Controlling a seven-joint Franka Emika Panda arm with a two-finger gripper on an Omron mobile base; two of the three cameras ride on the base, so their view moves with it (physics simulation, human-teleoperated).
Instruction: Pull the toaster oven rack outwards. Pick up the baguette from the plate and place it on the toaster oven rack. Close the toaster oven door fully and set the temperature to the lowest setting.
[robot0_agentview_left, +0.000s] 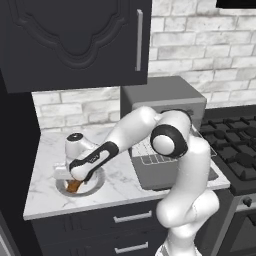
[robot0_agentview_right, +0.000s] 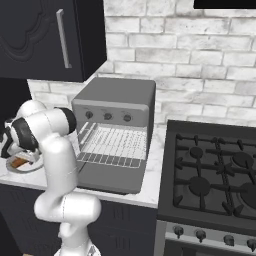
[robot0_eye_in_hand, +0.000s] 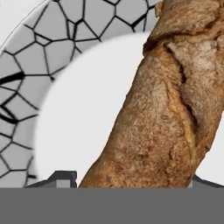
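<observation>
Baguette (robot0_eye_in_hand: 170, 109) on plate (robot0_eye_in_hand: 30, 87) | tool (robot0_agentview_left: 76, 181) astride | oven door (robot0_agentview_right: 107, 177) down, rack (robot0_agentview_right: 112, 146) out

Showing one toaster oven (robot0_agentview_right: 117, 102) bearing three knobs (robot0_agentview_right: 107, 116), one rack (robot0_agentview_right: 112, 145), one plate (robot0_eye_in_hand: 30, 78), one baguette (robot0_eye_in_hand: 170, 100), one stove (robot0_agentview_right: 212, 175).

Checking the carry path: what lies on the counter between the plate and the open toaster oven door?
Nothing on the marble; in the left base view that stretch between the plate and the toaster oven door is bare, crossed overhead by the robot's forearm.
</observation>
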